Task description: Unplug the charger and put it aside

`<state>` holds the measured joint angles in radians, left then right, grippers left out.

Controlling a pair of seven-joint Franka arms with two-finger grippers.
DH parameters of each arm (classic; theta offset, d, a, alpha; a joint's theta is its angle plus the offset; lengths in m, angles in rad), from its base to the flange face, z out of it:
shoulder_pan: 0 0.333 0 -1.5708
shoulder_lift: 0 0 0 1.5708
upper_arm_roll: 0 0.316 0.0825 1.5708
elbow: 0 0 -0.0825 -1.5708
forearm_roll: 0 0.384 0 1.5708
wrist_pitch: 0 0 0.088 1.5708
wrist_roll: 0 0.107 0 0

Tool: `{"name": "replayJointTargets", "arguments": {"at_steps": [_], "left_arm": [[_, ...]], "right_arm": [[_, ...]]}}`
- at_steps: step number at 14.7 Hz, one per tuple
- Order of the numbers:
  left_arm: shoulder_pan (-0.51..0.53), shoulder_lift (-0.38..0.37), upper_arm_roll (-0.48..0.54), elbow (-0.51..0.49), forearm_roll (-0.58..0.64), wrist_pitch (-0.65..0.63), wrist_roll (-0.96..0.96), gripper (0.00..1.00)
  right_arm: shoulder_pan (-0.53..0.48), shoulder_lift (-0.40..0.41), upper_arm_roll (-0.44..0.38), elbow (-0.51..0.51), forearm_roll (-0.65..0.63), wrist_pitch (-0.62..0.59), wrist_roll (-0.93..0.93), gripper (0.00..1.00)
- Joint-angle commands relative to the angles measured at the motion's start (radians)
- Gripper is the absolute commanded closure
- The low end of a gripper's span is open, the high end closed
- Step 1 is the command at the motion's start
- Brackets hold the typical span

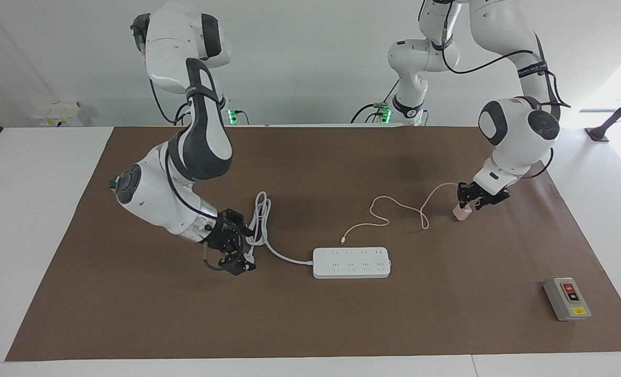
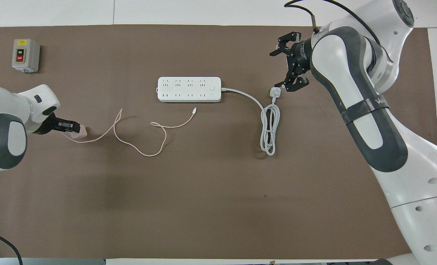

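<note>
The pale pink charger (image 1: 462, 212) (image 2: 81, 133) is at the tips of my left gripper (image 1: 467, 202) (image 2: 73, 127), which is opening, low at the mat toward the left arm's end. Its thin pink cable (image 1: 389, 209) (image 2: 141, 136) trails in loops over the mat. The cable's free end (image 1: 344, 242) lies just beside the white power strip (image 1: 351, 262) (image 2: 189, 89), which has nothing plugged in. My right gripper (image 1: 240, 245) (image 2: 284, 68) is open and empty, raised beside the white three-pin plug (image 2: 273, 92).
The strip's thick white cord (image 1: 261, 217) (image 2: 270, 129) lies coiled toward the right arm's end. A grey switch box (image 1: 567, 299) (image 2: 25, 55) sits farther from the robots at the left arm's end. A green object (image 1: 113, 183) peeks out by the right arm's elbow.
</note>
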<state>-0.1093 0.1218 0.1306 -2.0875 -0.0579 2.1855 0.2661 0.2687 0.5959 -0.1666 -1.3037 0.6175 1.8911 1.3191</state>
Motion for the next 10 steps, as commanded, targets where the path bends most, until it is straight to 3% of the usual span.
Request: {"name": "replayJointTargets", "arguments": {"at_steps": [1, 5, 10], "left_arm": [[0.013, 0.01, -0.006, -0.009, -0.014, 0.026, 0.01, 0.0], [0.011, 0.015, -0.005, -0.003, -0.028, 0.026, 0.008, 0.0], [0.002, 0.022, -0.005, 0.017, -0.028, 0.019, -0.091, 0.0]], "right_arm": [[-0.003, -0.085, -0.02, -0.049, -0.094, -0.085, -0.128, 0.0], [-0.042, -0.149, -0.047, -0.049, -0.195, -0.23, -0.392, 0.0], [-0.051, -0.209, -0.051, -0.049, -0.383, -0.305, -0.749, 0.0]]}}
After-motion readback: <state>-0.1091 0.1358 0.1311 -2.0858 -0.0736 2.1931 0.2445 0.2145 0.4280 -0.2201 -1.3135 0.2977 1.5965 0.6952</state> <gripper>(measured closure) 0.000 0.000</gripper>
